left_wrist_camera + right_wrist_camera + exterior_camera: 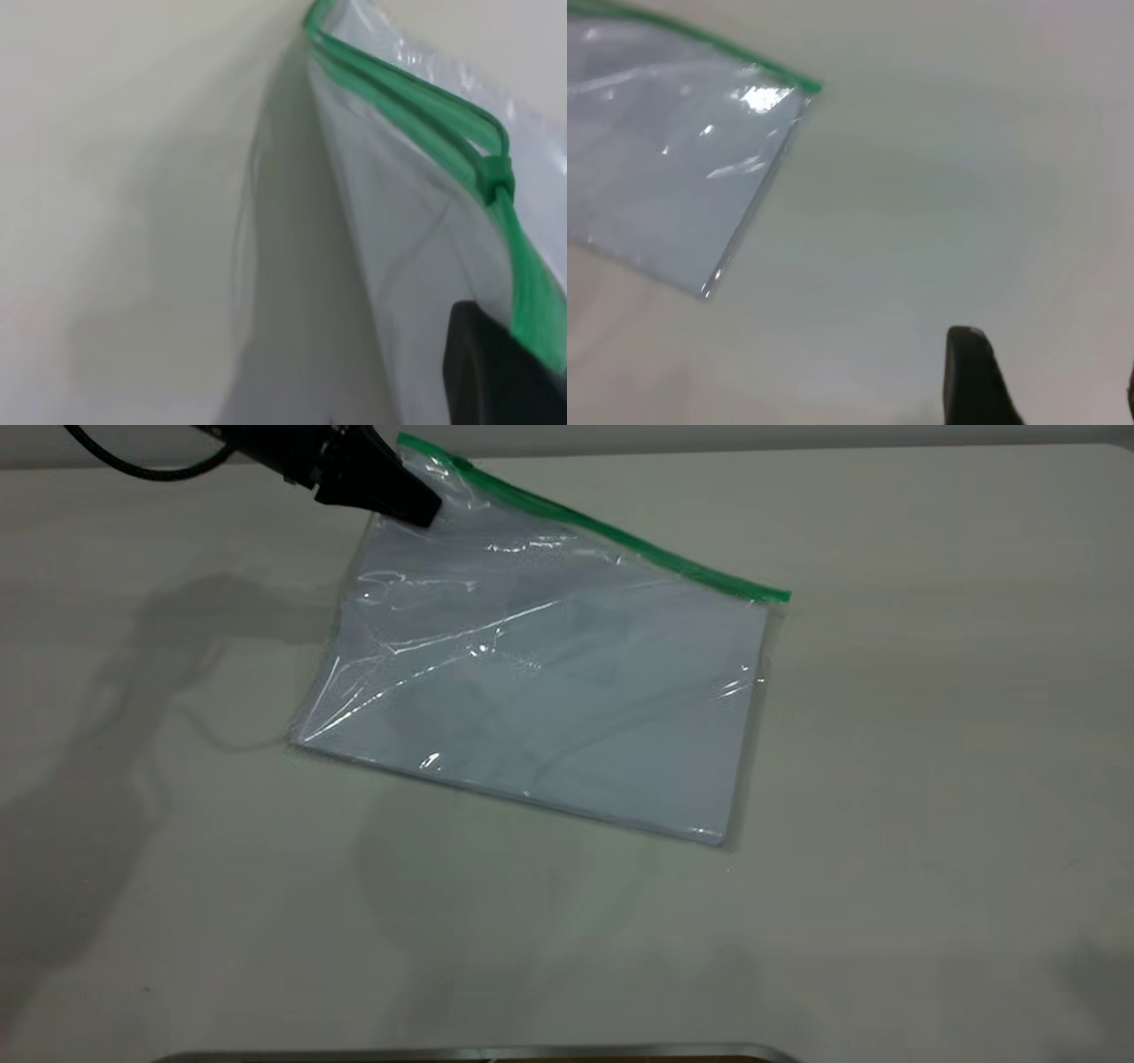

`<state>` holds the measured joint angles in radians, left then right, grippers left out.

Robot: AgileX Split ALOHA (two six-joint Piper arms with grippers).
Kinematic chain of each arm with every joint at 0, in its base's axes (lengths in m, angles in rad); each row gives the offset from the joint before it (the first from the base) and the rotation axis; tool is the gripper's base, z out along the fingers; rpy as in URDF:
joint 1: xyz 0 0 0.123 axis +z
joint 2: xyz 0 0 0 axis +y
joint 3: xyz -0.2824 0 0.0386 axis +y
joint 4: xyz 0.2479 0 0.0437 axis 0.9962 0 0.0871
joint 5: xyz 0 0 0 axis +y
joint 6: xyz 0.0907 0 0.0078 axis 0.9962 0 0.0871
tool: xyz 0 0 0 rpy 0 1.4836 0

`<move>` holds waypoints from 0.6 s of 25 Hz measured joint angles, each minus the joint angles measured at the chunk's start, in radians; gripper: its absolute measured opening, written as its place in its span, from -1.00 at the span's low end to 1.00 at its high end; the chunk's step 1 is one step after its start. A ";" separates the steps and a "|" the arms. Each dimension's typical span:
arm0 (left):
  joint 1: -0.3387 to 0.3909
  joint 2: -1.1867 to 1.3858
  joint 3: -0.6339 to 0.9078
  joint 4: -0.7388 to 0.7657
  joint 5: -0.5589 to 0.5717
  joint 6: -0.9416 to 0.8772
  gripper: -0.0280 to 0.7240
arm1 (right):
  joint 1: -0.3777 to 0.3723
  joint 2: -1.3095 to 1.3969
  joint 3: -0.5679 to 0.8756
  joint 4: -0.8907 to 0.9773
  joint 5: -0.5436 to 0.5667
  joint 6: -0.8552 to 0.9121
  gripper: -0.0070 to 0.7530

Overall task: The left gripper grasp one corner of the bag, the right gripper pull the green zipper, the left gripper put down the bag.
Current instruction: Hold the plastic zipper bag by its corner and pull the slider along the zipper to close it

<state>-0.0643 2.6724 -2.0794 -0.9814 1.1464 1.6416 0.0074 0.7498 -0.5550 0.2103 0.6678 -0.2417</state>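
Observation:
The bag [540,682], a clear pouch with white paper inside, is tilted, with its near edge resting on the table. Its green zipper [611,531] runs along the far, raised edge. My left gripper [416,509] is shut on the far-left corner of the bag [425,465], where the green strip ends, and holds it up. In the left wrist view one black finger [496,372] presses on the plastic next to the green strip, and the slider tab [496,173] sits close by; beyond it the two green tracks stand apart. My right gripper [1050,376] is open and empty over bare table, to the right of the bag [664,177].
The pale table [930,779] surrounds the bag on all sides. A grey metal edge [478,1054] lies along the near side of the table. The left arm's cable [142,465] hangs at the far left.

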 joint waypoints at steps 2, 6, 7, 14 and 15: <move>-0.024 0.000 -0.011 0.060 0.001 0.007 -0.78 | 0.000 0.133 -0.016 0.066 -0.058 -0.099 0.21; -0.070 0.000 -0.011 0.115 0.007 0.050 -0.78 | 0.000 0.397 -0.061 0.231 -0.157 -0.308 0.21; -0.081 0.000 -0.011 0.123 0.010 0.065 -0.78 | 0.000 0.454 -0.077 0.280 -0.174 -0.372 0.21; -0.180 0.000 -0.011 0.146 0.013 0.182 -0.78 | 0.000 0.841 -0.209 0.681 -0.200 -0.883 0.21; -0.196 0.000 -0.011 0.146 0.014 0.198 -0.78 | 0.000 0.884 -0.228 0.741 -0.190 -0.970 0.21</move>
<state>-0.2606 2.6724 -2.0909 -0.8349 1.1606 1.8391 0.0074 1.6335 -0.7828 0.9511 0.4777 -1.2117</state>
